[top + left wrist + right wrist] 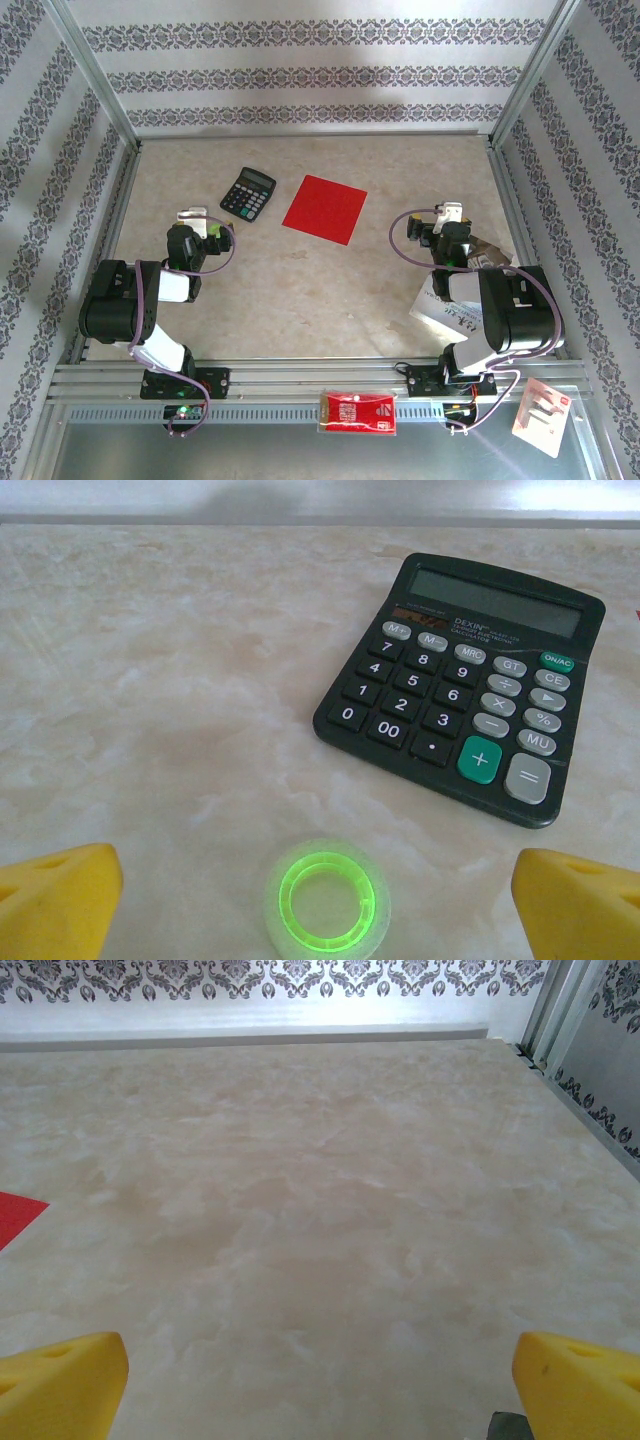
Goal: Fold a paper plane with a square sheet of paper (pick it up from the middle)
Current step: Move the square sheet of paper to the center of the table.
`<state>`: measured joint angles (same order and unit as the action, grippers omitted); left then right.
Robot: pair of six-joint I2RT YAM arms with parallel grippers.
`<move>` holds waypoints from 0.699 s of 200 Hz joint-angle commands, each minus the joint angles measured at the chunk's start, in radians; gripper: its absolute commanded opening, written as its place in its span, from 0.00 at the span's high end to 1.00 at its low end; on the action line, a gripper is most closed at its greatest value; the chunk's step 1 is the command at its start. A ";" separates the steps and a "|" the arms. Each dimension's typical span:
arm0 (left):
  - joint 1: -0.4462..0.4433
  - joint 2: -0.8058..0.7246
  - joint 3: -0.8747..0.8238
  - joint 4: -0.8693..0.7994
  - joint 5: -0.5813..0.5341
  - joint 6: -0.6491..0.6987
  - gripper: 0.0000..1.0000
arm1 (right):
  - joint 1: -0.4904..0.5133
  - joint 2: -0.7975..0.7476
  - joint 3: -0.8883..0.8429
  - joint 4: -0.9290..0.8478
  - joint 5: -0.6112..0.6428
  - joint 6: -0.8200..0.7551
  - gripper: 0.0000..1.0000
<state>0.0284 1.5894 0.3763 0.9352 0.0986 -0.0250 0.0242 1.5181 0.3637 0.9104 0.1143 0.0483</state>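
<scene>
While both arms crouch folded near their bases, the left gripper (203, 221) and right gripper (446, 214) gape wide, holding nothing; the square sheet of paper (325, 209) lies flat beside the calculator (248, 194).

The thin square sheet of paper (324, 209) is bright red on a beige marbled tabletop (300, 290). Left of it, the rectangular plastic calculator (247, 194) is black, with black and grey keys, one green plus key and a grey-green display. The far wall (320, 75) is white with bands of dark grey damask. The rectangular packet (357, 412) at the near edge is red and white.
</scene>
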 commanded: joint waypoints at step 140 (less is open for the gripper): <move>0.004 -0.231 -0.002 -0.163 -0.214 -0.064 0.00 | 0.041 -0.313 0.046 -0.274 0.205 0.072 0.02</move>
<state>0.0284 1.5284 0.3466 0.9131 0.0193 -0.0319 0.0620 1.4090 0.3637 0.8295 0.1711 0.0410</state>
